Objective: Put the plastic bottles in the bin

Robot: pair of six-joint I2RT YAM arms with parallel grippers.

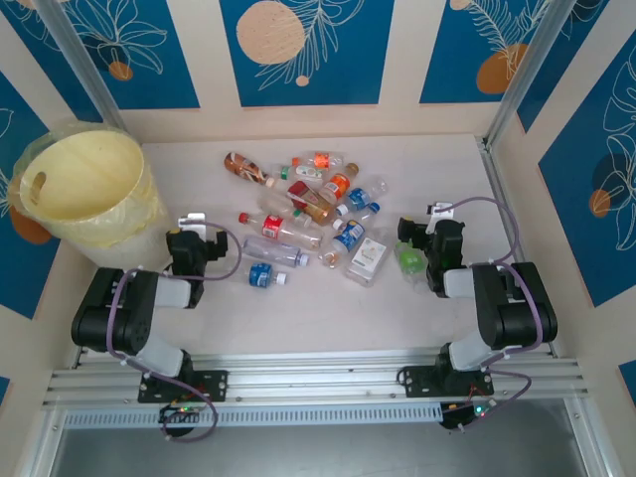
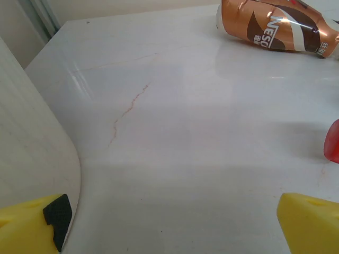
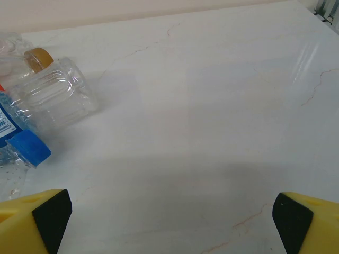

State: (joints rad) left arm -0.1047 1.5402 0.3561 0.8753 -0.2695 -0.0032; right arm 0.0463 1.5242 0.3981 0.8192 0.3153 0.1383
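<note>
Nothing is binned yet: the bottles [image 1: 308,214] all lie scattered mid-table, and the bin [image 1: 119,139] at the far left looks empty. The left gripper [image 2: 169,225] and right gripper [image 3: 169,222] flank the pile, jaws spread wide, holding nothing.

You're in a robot test cell: a left arm [image 1: 129,318] and right arm [image 1: 507,308] bolted to an aluminium rail [image 1: 318,373], with a white bench [image 1: 437,179] boxed in by blue leaf-printed panels [image 1: 338,60].
</note>
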